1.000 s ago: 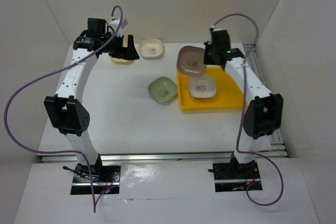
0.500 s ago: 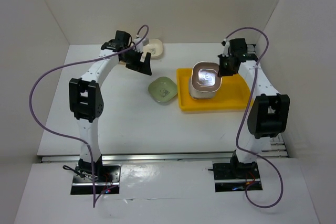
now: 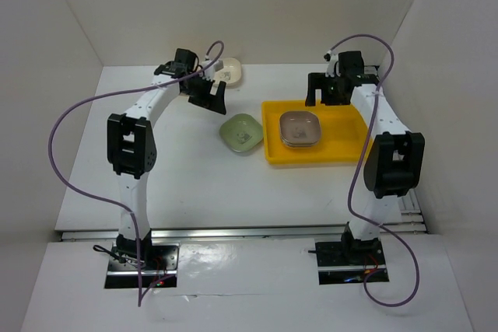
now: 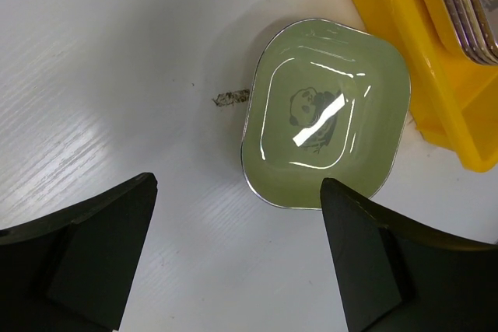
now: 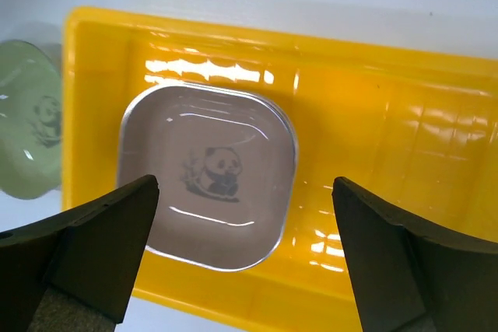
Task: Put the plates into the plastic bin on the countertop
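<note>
The cream plate [image 3: 233, 71] at the desk's [image 3: 179, 161] far edge is partly hidden behind the left arm [image 3: 167, 91]. Whatever lies beneath the brown plate [image 5: 207, 176] is hidden. The blurred green plate [image 5: 27, 118] runs off the picture's left edge.

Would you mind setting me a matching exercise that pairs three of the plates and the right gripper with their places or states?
Things:
1. green plate
2. brown plate
3. cream plate
4. right gripper

Places or states:
A. on top, inside the plastic bin
B. open, holding nothing
C. at the far edge of the countertop
D. on the countertop, just outside the bin

Pairs: 1-D, 2-A, 3-C, 4-B
</note>
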